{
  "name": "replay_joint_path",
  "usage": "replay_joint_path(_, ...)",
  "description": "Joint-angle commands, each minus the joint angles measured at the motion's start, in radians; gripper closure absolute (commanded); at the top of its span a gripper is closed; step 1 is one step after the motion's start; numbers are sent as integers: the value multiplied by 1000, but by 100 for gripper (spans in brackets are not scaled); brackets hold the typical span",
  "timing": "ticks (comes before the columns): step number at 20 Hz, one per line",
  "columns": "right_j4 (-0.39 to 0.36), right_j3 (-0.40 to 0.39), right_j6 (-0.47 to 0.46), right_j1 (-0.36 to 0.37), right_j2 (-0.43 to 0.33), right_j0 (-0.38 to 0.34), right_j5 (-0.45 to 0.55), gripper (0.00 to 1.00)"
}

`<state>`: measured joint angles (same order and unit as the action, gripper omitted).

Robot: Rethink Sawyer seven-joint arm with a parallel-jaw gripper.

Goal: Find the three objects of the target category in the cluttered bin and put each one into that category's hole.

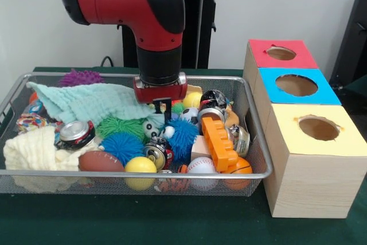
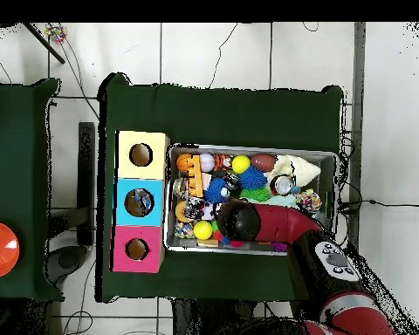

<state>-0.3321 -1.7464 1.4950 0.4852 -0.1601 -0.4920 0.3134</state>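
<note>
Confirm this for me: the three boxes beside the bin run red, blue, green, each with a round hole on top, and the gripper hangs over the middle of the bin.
One thing is wrong: the third box is yellow, not green, as the front view shows. The red box and blue box do have round holes on top, and the gripper does hang over the middle of the bin.

The red and black arm (image 2: 278, 225) is reaching over the wire bin (image 2: 331, 157) full of toys. A yellow ball (image 2: 240, 163) is lying by the bin's far edge. Three boxes (image 2: 141, 201) are sitting just beside the bin on the green table (image 2: 222, 109).
</note>
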Motion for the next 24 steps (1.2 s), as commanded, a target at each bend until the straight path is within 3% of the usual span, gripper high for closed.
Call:
replay_joint_path(1, 97, -99, 274, -106, -30, 50, -62, 100)
replay_joint_path(16, 320, -190, 390, -22, 1, 204, -109, 100)
replay_joint_path(24, 381, -117, 414, -38, 118, 345, -94, 100)
